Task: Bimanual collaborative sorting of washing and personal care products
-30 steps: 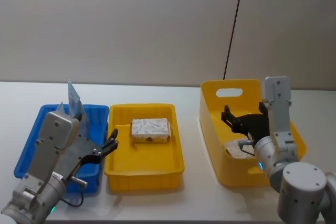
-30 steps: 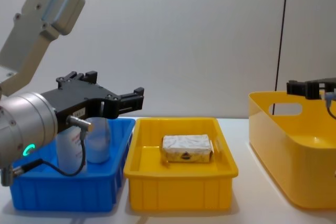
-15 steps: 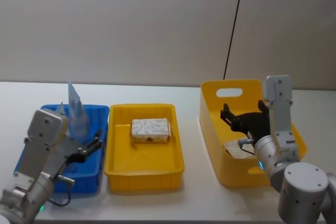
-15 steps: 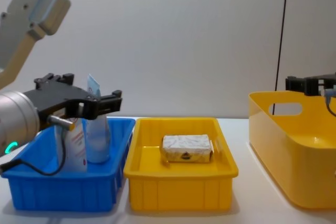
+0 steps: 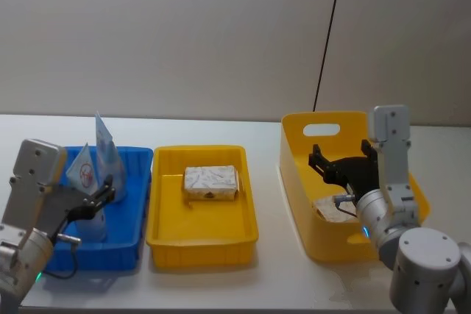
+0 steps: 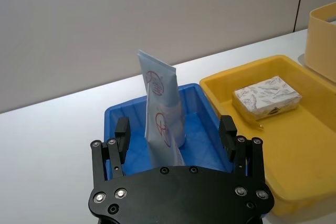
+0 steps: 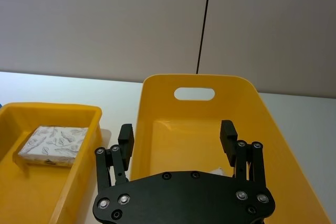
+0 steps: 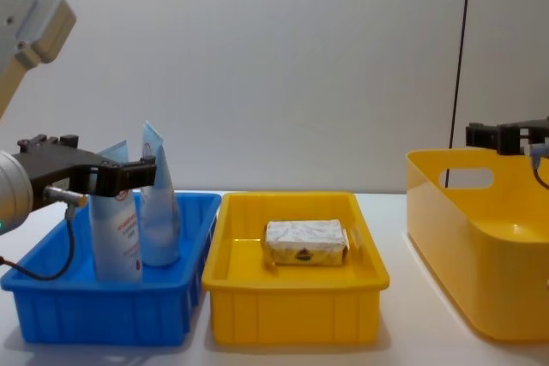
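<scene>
Soft, even overhead light leaves the grey wall (image 5: 184, 34) flat and the white surface (image 5: 280, 277) bright. Faint shadows hug the yellow tray (image 5: 202, 251) toward the surface's near edge. A mild sheen lies inside the yellow basket (image 8: 515, 233).

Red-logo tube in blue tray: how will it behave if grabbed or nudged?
Probably tips easily: the red-logo tube stands upright, tall and narrow, crimped end up, in the blue tray next to a second tube. Likely soft-walled, given the flat crimp, so a squeeze may dent it. Left hand open nearby; right hand over the yellow basket.
</scene>
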Controlling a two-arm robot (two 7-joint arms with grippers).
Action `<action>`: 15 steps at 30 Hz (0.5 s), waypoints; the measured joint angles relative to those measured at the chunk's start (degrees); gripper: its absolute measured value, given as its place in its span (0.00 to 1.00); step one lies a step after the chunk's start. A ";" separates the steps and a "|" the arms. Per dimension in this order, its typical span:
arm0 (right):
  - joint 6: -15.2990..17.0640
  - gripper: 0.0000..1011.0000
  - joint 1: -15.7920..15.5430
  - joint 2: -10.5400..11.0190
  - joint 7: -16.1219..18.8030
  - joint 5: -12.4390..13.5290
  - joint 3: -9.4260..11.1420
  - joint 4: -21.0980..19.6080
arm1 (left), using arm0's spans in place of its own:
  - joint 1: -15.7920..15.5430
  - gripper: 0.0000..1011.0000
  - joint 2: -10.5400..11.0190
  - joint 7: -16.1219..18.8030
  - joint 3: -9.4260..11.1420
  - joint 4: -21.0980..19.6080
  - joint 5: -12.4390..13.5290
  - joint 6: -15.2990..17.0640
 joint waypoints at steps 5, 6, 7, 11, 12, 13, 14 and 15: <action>-0.04 0.99 -0.03 0.00 0.03 0.01 0.01 -0.04 | -2.09 0.99 -0.95 -1.53 -0.52 3.54 -0.91 -0.12; -0.05 0.99 -0.03 0.00 0.05 0.01 0.00 -0.06 | -2.52 0.99 -1.12 -1.84 -0.58 4.29 -1.06 -0.25; -0.06 0.99 -0.03 0.00 0.05 0.01 0.01 -0.06 | -3.13 0.99 -1.38 -2.31 -0.62 5.38 -1.24 -0.46; -0.08 0.99 -0.04 0.00 0.07 0.01 0.00 -0.08 | -4.80 0.99 -2.15 -3.52 -0.64 8.31 -1.60 -1.11; -0.08 0.99 -0.04 0.00 0.07 0.01 0.01 -0.08 | -5.42 0.99 -2.46 -3.90 -0.64 9.43 -1.68 -1.33; -0.09 0.99 -0.04 0.00 0.07 0.01 0.01 -0.09 | -5.80 0.99 -2.63 -4.10 -0.63 10.12 -1.70 -1.46; -0.09 0.99 -0.04 0.00 0.07 0.01 0.00 -0.09 | -6.10 0.99 -2.77 -4.33 -0.62 10.67 -1.73 -1.62; -0.09 0.99 -0.04 0.00 0.07 0.01 0.01 -0.09 | -6.37 0.99 -2.89 -4.49 -0.62 11.20 -1.74 -1.73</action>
